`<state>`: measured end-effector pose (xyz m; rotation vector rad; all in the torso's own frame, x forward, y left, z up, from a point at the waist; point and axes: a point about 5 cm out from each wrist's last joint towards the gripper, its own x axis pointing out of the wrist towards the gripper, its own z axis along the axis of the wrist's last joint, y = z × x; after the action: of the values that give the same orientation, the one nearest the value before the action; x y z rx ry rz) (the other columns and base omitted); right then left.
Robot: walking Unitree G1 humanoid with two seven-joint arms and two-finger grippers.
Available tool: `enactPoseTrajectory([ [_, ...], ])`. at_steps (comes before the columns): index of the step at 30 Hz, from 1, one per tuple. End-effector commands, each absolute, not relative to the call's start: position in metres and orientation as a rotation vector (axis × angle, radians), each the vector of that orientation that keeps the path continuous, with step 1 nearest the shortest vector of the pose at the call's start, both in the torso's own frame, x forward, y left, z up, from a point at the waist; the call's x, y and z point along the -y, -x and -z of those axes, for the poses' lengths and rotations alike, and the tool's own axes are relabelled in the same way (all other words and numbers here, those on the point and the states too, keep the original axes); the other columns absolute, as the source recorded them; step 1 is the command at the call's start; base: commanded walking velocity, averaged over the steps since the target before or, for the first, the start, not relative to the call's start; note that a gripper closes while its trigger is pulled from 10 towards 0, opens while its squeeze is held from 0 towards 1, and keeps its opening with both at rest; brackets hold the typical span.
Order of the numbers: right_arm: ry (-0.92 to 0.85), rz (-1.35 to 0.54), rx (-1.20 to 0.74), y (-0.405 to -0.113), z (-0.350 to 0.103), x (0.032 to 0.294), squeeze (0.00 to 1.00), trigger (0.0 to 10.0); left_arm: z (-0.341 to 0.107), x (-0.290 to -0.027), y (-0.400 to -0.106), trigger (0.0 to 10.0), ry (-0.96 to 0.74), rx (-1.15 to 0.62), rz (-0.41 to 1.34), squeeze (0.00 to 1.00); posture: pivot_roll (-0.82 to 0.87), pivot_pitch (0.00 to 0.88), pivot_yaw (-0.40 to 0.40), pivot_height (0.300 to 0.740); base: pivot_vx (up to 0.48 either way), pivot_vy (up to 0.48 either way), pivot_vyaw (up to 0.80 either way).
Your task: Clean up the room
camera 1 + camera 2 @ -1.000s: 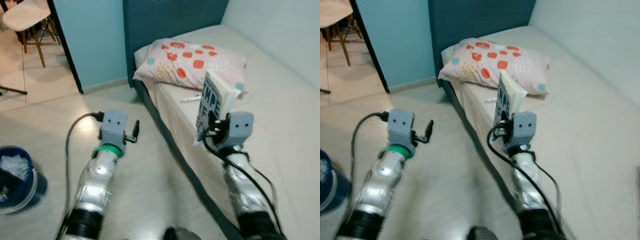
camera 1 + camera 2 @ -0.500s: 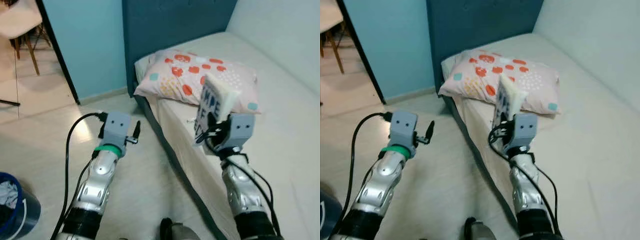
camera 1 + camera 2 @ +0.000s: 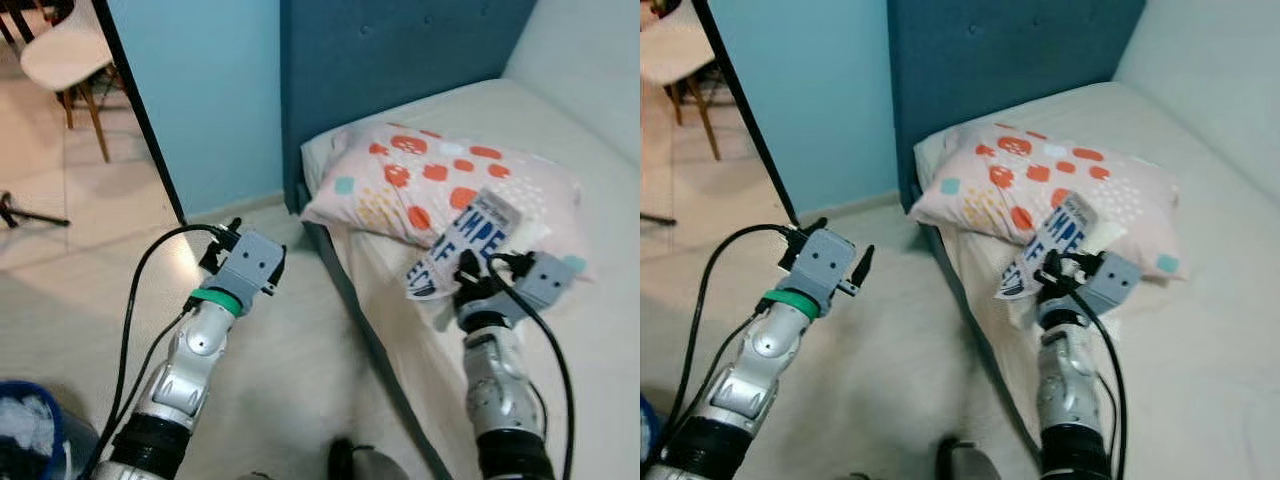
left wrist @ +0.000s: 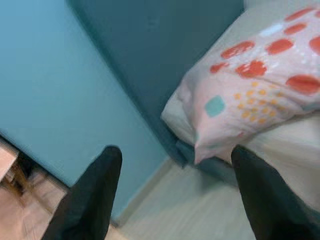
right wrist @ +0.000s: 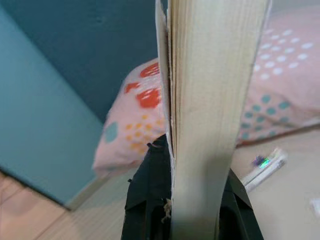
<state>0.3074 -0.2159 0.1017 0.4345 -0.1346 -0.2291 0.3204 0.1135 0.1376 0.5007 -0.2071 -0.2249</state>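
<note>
Right claw (image 3: 1052,272) is clenched on a thick white paperback book with blue cover lettering (image 3: 1052,246), tilted above the bed's edge (image 3: 975,330) beside the spotted pillow (image 3: 1040,185). I judge it stiff, fairly light, with a slippery cover; pinching near the spine seems safest. Left claw (image 4: 175,195) hangs released over the floor.

Soft, even indoor light filled the room, brightest on the floor (image 3: 60,270) past the doorway. Shadows were faint. Both wrist views were blurred, edges softest.
</note>
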Motion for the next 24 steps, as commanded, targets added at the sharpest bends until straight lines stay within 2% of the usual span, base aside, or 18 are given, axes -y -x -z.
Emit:
enactPoseTrajectory([
  [1,-0.406,0.194,0.172,-0.309,-0.108,0.212,0.0,10.0,-0.13,-0.115,-0.318,10.0,-0.531,0.194,0.234,0.0,0.01,0.073,0.005,0.74,0.48,0.0,0.0],
  [5,-0.186,0.04,0.186,-0.311,-0.114,0.191,0.0,10.0,-0.129,-0.114,-0.317,10.0,-0.573,0.22,0.253,0.0,0.01,0.074,0.0,0.74,0.48,0.0,0.0],
  [22,-0.144,0.071,0.266,-0.313,-0.131,0.195,0.0,10.0,-0.132,-0.111,-0.319,10.0,-0.566,0.259,0.259,0.0,0.01,0.07,0.001,0.74,0.48,0.0,0.0],
  [24,-0.145,0.074,0.262,-0.313,-0.13,0.195,0.0,10.0,-0.132,-0.111,-0.319,10.0,-0.566,0.26,0.259,0.0,0.01,0.07,0.001,0.74,0.48,0.0,-0.76],
])
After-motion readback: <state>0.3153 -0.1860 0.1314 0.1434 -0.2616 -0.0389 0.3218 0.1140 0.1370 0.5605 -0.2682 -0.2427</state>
